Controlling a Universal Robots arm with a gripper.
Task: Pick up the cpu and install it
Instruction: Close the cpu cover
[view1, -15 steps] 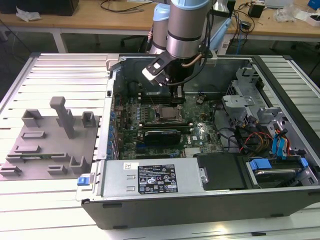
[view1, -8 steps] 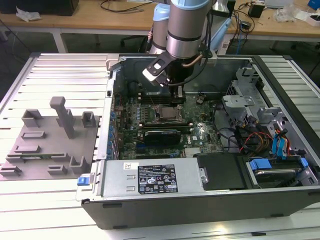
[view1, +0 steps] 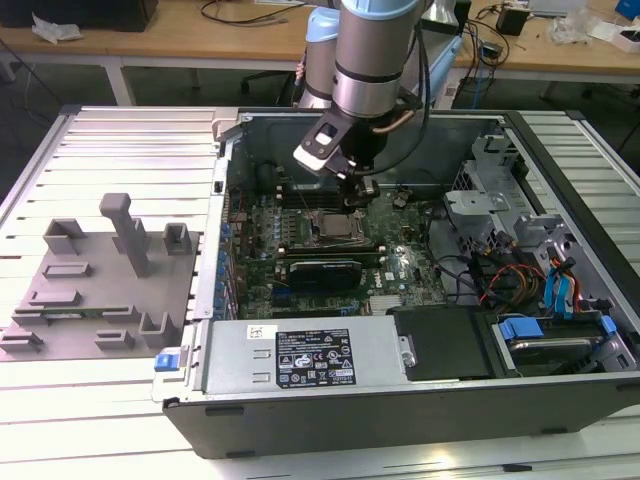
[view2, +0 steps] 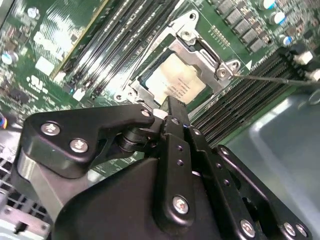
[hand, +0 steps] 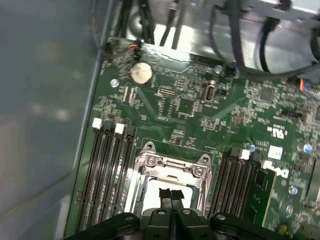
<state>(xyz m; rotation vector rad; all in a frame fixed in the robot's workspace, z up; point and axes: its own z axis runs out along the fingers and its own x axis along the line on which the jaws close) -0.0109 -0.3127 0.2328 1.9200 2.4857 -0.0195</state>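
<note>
Exterior view puts the gripper (view1: 358, 194), closed tight with nothing held, just at 1 o'clock of the seated cpu (view1: 336, 226).

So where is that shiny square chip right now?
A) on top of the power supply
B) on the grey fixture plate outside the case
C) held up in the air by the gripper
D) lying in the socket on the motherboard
D: in the second wrist view the cpu lies flat inside the socket frame on the motherboard, with the gripper close over its edge.
</note>
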